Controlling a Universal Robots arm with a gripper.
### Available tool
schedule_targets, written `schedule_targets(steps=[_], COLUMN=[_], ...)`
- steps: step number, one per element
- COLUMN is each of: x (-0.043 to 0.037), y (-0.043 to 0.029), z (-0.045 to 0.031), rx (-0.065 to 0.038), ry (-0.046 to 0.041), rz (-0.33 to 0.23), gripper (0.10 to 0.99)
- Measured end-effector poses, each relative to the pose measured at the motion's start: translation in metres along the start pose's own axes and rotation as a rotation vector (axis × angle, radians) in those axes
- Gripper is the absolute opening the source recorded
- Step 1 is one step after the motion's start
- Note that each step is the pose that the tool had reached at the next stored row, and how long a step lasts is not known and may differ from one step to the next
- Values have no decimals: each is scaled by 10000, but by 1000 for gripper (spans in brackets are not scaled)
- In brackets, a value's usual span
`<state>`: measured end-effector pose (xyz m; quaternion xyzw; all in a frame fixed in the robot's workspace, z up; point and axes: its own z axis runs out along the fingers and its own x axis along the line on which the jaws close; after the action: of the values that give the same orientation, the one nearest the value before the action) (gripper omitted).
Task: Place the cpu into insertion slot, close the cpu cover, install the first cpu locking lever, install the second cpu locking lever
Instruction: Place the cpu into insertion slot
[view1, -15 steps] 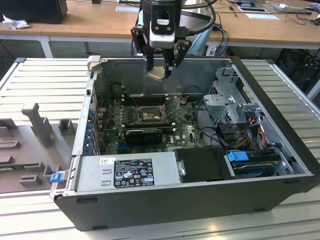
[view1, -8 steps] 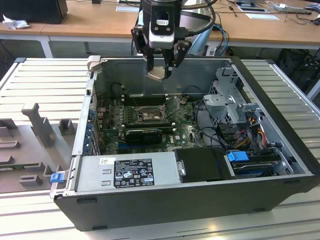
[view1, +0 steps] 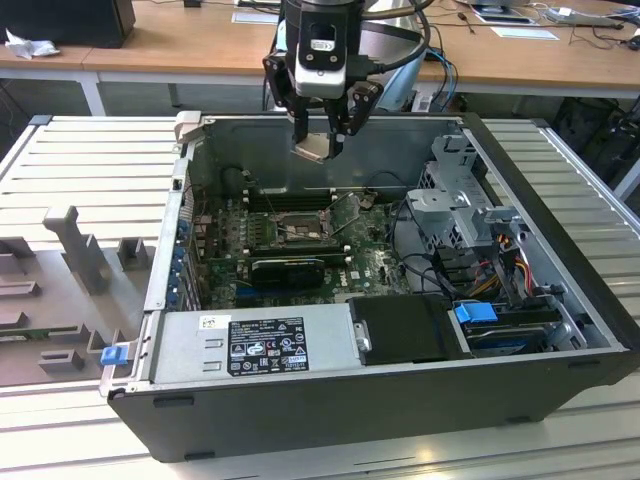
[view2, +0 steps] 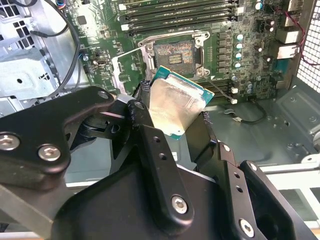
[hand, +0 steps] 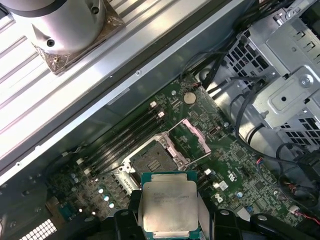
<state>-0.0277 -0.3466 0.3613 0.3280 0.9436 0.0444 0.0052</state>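
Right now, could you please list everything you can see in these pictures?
Processor chip: one, silvery top with a green edge, held above the open case.
Socket: one, dark frame, on the board, no chip in it.
Socket cover: one, silvery, swung open beside the socket.
Circuit board: one, green, on the case floor.
Memory slots: several, black, alongside the socket.
Power supply: one, grey, against the case's near wall.
Drive cage: one, grey, at the exterior view's right.
Computer case: one, black, lying open on a ribbed table.
Gripper: one, black, shut on the chip.
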Motion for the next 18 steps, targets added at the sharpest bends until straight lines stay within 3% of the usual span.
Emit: schedule_targets(steps=[18], x=[0], y=[-1], z=[13], rx=[-7], ry=[-36], rz=[407], gripper=[529])
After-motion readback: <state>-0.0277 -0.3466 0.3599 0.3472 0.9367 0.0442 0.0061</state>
